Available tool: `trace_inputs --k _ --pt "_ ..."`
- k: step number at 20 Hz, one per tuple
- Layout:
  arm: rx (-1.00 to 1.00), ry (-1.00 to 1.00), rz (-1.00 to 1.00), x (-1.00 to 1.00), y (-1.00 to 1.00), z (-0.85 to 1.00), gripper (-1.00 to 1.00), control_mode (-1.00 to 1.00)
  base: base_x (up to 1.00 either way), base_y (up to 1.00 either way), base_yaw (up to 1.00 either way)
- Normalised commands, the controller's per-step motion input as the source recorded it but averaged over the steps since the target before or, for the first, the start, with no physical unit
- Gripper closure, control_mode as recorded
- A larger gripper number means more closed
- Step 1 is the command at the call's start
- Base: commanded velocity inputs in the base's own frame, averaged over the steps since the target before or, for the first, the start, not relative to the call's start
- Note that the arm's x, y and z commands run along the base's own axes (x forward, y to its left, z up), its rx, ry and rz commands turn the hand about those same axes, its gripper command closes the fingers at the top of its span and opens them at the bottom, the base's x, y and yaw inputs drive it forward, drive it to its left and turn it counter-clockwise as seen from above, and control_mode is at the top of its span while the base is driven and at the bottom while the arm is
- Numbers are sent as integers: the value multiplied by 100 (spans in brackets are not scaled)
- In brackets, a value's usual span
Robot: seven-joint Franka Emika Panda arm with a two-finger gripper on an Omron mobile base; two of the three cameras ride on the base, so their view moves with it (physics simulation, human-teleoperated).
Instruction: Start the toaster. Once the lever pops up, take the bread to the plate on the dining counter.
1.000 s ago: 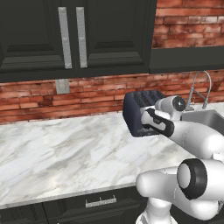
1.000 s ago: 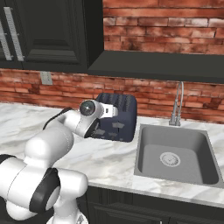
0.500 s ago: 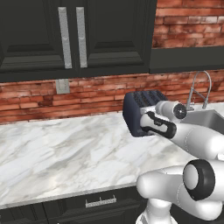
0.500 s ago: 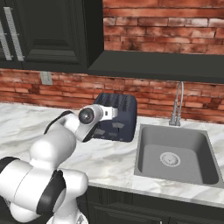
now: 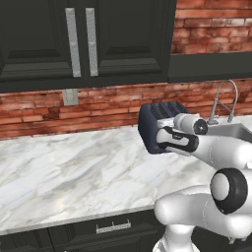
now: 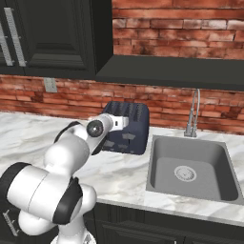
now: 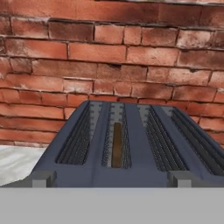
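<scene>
The hand (image 5: pixel 165 140), fingers spread wide and holding nothing, sits right against the front of the one toaster (image 7: pixel 127 144) on the marble tabletop (image 5: pixel 74 172) by the brick wall. A single bread slice (image 7: pixel 116 144) stands in a middle slot. I'd feel for the lever and press straight down until it latches.

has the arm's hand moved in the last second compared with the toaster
Hardly. In the left base view the gripper is about where it was against the toaster, which stays put by the brick wall.
</scene>
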Motion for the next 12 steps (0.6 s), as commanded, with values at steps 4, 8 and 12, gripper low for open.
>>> trace_inputs --k 4,8,12 --pt "3 0 0 10 -7 6 -100 -100 0 0 0" --pt "4 0 0 11 -8 4 -100 -100 0 0 0" --pt "2 0 0 19 -2 0 -100 -100 0 0 0"
